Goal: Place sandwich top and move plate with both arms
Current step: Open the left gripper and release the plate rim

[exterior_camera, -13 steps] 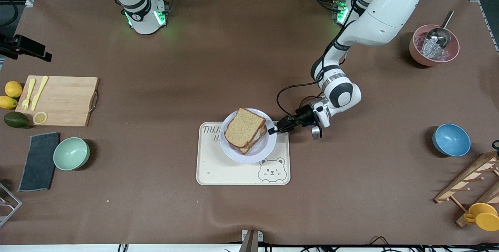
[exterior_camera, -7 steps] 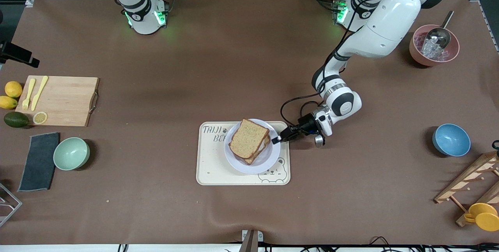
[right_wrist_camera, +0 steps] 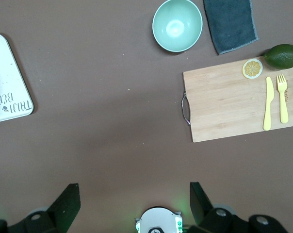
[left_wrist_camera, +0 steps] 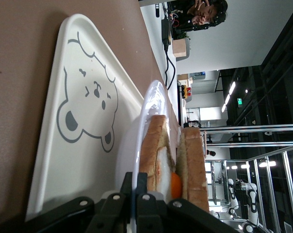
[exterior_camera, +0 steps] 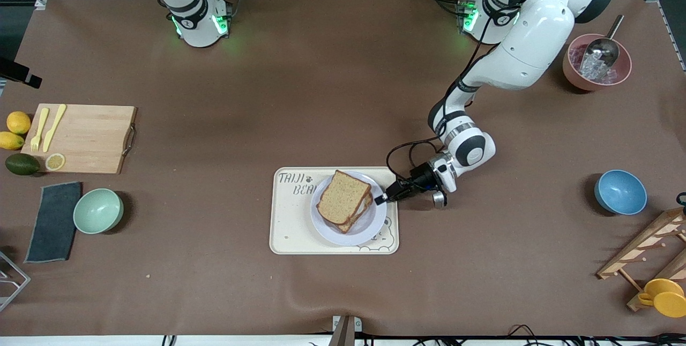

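Note:
The plate [exterior_camera: 370, 224] is over the cream bear-printed tray [exterior_camera: 289, 228], toward the bear picture. It carries a sandwich. The sandwich top [exterior_camera: 343, 197], a tan speckled slice, lies on the stack. My left gripper [exterior_camera: 381, 199] is shut on the plate's rim at the side toward the left arm's end. In the left wrist view my left gripper [left_wrist_camera: 136, 177] pinches the thin rim [left_wrist_camera: 149, 111]; the sandwich top [left_wrist_camera: 192, 160] and an orange yolk under it show. My right gripper [right_wrist_camera: 134, 190] is open and empty, high over the table, waiting.
A wooden cutting board [exterior_camera: 80, 137] with yellow cutlery, a mint bowl [exterior_camera: 98, 210] and a dark cloth [exterior_camera: 53, 221] lie at the right arm's end. A blue bowl [exterior_camera: 620, 192], a pink bowl with scoop [exterior_camera: 596, 62] and a wooden rack [exterior_camera: 648, 249] are at the left arm's end.
My left gripper has carried the plate and sandwich toward the front camera, from the tray's edge nearest the robots to over its bear picture. The right arm's base has not moved.

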`<act>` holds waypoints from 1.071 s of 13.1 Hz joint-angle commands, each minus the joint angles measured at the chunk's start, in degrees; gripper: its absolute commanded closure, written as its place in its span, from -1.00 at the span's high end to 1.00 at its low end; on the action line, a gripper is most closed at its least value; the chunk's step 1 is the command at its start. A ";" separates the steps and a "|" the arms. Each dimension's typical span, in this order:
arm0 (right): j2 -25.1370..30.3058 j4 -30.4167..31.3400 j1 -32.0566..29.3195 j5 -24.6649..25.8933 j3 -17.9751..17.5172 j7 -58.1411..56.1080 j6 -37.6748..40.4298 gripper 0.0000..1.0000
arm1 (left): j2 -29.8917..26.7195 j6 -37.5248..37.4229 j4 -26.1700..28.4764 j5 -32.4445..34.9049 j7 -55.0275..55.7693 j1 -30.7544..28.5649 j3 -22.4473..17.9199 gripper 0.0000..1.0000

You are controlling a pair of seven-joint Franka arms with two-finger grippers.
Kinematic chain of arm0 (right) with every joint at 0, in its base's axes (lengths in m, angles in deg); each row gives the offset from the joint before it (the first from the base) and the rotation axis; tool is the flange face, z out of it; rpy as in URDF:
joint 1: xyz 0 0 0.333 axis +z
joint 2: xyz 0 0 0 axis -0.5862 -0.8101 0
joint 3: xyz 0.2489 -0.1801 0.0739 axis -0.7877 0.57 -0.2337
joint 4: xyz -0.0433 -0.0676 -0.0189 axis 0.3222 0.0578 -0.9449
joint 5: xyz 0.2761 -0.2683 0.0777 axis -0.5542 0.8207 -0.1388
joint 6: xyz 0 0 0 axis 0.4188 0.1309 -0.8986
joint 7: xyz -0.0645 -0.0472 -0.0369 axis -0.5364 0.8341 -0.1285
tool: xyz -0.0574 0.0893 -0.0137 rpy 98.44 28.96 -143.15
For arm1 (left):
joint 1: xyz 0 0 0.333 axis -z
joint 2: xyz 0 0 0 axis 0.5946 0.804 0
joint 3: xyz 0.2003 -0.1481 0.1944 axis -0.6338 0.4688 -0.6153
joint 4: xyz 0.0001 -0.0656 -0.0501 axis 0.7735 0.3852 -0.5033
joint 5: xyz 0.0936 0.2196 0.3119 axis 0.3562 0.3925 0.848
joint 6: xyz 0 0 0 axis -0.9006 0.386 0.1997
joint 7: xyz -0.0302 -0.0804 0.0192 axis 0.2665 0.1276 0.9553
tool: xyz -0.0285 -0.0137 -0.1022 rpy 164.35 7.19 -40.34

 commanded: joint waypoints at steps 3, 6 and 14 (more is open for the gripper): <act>1.20 0.47 0.01 -1.05 -0.72 -0.06 1.98 1.00 | 1.32 -0.27 -1.13 -1.15 -0.77 -0.45 0.44 -0.41; 2.33 0.38 0.10 -1.05 -0.81 -0.15 3.22 1.00 | 0.88 -0.19 -0.86 -0.97 -0.94 -1.50 0.44 -0.52; 2.78 0.73 0.54 -1.05 -0.81 -0.15 3.31 1.00 | -1.49 -0.10 0.72 1.91 0.90 -3.69 0.52 -0.59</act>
